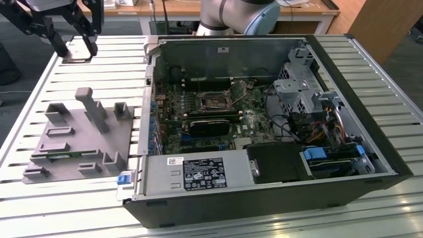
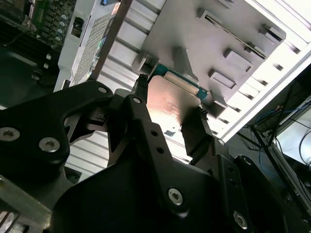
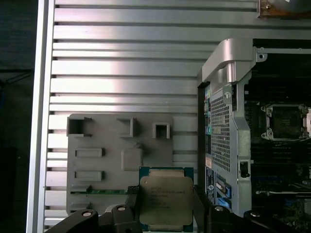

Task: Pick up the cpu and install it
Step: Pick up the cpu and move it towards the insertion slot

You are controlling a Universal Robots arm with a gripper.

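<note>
Exterior view first, from its left: the black 2-fingered gripper hangs over the far corner of the slatted aluminium table, well apart from the computer. Both wrist views show its fingers pinching the cpu, 1 finger on each of 2 opposite edges. That edge grip probably keeps the pads off the chip's faces and holds it level for a flat seating.

Nearer the camera lies the grey moulded fixture plate with its upright posts and slots. A long green memory stick rests in 1 of them. The plate seems meant to present each part at a known spot.

Further to the exterior view's right, the open black desktop computer case lies on its side. This leaves the green motherboard facing up and reachable from above. On it, the square black processor socket looks unfilled, so the installing is not yet done.

The cpu itself is a small flat square. It has a silvery-grey metal lid with notched corners, faint print across it and a thin green border showing along the edge. In the second wrist view the metal face catches a warm gleam.
</note>
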